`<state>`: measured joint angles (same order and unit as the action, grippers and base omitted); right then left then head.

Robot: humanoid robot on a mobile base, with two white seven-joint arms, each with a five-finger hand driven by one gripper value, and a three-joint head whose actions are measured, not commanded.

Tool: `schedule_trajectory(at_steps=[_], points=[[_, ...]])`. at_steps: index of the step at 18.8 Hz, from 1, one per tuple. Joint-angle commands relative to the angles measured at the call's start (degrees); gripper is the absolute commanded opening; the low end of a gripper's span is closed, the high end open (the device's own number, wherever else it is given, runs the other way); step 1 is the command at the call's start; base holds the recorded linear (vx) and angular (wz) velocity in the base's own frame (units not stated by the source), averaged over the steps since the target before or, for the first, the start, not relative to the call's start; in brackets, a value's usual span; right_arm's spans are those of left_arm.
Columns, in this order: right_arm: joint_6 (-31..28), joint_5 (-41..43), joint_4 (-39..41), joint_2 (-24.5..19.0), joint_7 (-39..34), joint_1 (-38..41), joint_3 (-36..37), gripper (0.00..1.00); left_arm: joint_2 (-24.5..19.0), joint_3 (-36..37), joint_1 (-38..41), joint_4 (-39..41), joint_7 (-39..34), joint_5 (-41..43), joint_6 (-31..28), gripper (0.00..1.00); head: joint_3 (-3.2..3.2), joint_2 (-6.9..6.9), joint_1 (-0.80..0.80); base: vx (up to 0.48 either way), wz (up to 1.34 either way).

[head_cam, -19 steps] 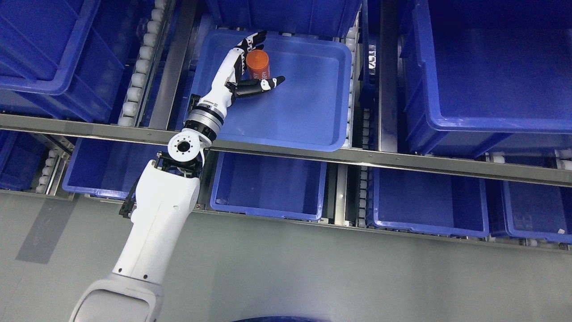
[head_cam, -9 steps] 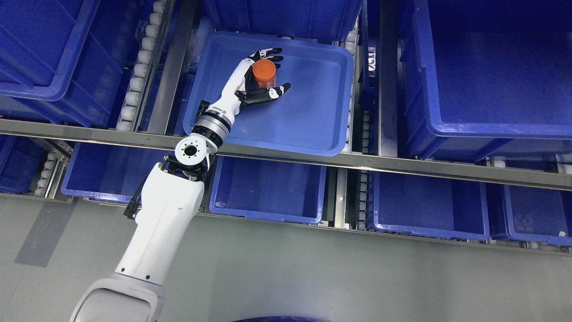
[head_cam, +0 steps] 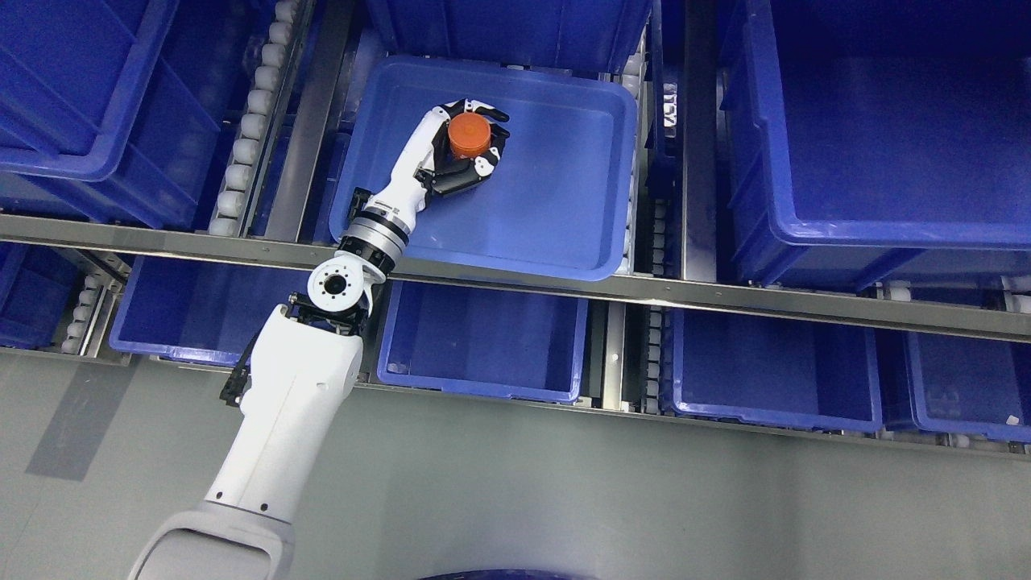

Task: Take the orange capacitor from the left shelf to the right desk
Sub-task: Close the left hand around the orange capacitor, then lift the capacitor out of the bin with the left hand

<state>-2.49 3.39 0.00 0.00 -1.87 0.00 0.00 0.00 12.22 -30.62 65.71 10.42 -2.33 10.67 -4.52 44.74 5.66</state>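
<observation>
One bin [head_cam: 556,242] on the shelf [head_cam: 725,292] holds the left hand [head_cam: 461,153], its fingers wrapped round the capacitor [head_cam: 469,134], upright near the bin's back wall. Grasping looks done; next comes a lift clear of the rim, then carrying right.

Metal roller shelf [head_cam: 515,283] with blue bins [head_cam: 564,234]

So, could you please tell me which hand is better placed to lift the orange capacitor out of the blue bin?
The left hand: its fingers are wrapped around the orange capacitor inside the blue bin. The right hand is not in view.
</observation>
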Motion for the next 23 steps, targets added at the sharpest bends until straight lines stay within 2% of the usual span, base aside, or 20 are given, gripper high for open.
schedule_trajectory(at_steps=[1, 3, 6, 9, 16, 23], points=[[0.03, -3.39, 1.93, 1.0, 0.02, -0.09, 0.62, 1.0, -1.0, -3.96, 0.38, 5.79, -0.05, -1.88, 2.42, 0.0, 0.0, 0.0, 0.0, 0.0, 0.0], [0.03, -3.39, 1.93, 1.0, 0.02, -0.09, 0.62, 1.0, -1.0, -4.57, 0.56, 13.87, -0.23, -5.3, 2.43, 0.0, 0.0, 0.0, 0.0, 0.0, 0.0], [0.03, -3.39, 1.93, 1.0, 0.02, -0.09, 0.62, 1.0, -1.0, -6.15, 2.75, 20.23, -0.41, -5.67, 4.96, 0.01, 0.0, 0.0, 0.0, 0.0, 0.0], [0.03, -3.39, 1.93, 1.0, 0.02, -0.09, 0.62, 1.0, -1.0, -6.33, 5.47, 21.65, -0.58, -5.67, 9.62, 0.01, 0.0, 0.0, 0.0, -0.017, 0.0], [0.03, -3.39, 1.93, 1.0, 0.02, -0.09, 0.62, 1.0, -1.0, -6.51, 11.8, 25.51, -0.49, -5.67, 10.33, 0.01, 0.0, 0.0, 0.0, -0.059, -0.1], [0.03, -3.39, 1.93, 1.0, 0.02, -0.09, 0.62, 1.0, -1.0, -7.3, 12.86, 26.84, -0.49, -5.67, 10.6, 0.02, 0.0, 0.0, 0.0, -0.182, -0.32]])
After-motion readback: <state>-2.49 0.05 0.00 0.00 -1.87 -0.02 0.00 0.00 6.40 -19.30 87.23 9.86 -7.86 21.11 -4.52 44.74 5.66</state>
